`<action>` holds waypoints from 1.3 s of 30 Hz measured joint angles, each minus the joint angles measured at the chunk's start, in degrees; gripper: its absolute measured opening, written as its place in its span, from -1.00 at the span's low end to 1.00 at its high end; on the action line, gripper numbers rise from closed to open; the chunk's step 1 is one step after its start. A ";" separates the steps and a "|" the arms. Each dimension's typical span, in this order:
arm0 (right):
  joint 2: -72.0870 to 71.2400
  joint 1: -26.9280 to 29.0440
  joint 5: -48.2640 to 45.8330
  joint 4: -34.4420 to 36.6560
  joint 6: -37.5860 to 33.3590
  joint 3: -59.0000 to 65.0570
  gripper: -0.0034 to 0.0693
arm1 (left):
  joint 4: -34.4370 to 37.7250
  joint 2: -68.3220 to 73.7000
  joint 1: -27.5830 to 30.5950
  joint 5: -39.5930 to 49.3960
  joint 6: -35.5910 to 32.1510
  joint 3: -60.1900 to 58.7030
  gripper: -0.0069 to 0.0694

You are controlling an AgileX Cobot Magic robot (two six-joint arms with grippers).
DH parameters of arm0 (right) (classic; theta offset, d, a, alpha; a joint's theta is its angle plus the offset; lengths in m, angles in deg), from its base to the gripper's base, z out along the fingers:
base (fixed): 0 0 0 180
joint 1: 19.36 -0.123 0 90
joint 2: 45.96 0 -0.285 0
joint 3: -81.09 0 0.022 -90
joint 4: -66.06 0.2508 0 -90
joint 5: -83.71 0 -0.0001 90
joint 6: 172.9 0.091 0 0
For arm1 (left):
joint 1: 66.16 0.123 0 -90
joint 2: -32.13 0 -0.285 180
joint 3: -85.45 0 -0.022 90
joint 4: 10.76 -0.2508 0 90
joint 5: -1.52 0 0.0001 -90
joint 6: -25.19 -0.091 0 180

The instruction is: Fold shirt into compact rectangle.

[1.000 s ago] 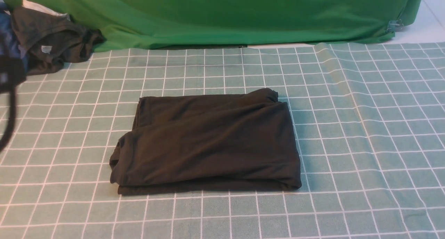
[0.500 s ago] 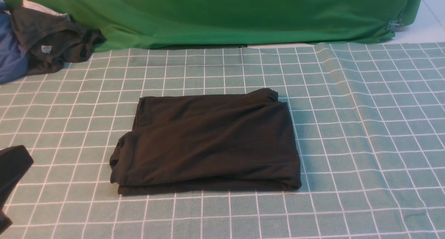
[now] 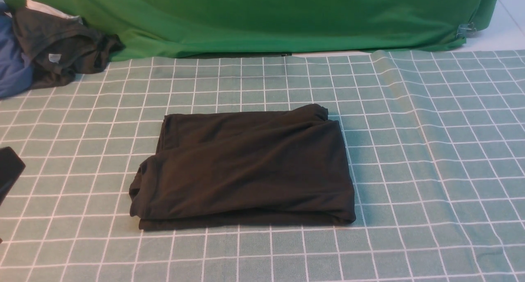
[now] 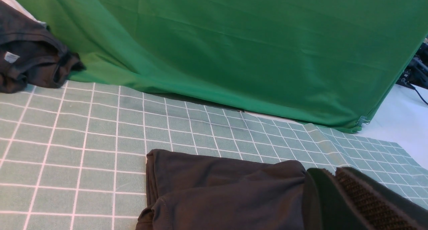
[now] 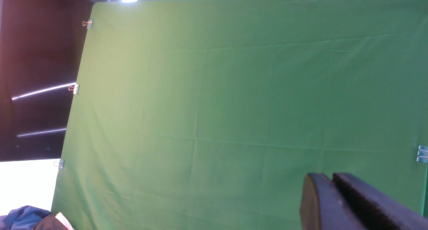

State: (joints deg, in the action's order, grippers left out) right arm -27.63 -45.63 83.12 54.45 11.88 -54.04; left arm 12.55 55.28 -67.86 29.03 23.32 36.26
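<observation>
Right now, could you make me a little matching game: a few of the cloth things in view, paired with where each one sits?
Things:
1. shirt
2. green backdrop
3. blue garment
4. checked tablecloth

Places:
A. bunched at the far left corner
B. spread flat under everything
C. folded in the middle of the table
D. hanging along the far edge

Pairs: 1-C, 2-D, 3-A, 4-B
</observation>
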 joint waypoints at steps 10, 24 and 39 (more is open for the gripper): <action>0.00 0.00 0.00 0.00 0.37 0.00 -0.71 | 0.00 0.00 0.00 0.00 -0.04 -0.06 -0.79; 0.00 0.00 0.00 0.00 0.53 0.00 -0.63 | -9.10 -2.51 0.00 -10.62 -4.04 -8.59 -0.79; 0.00 0.00 -0.04 0.00 0.60 0.00 -0.57 | -20.27 -15.36 0.00 -17.22 2.37 -28.23 -0.79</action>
State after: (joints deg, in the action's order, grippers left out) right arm -27.63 -45.63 83.08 54.45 12.48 -54.04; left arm -7.72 39.92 -67.86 11.82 25.69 8.03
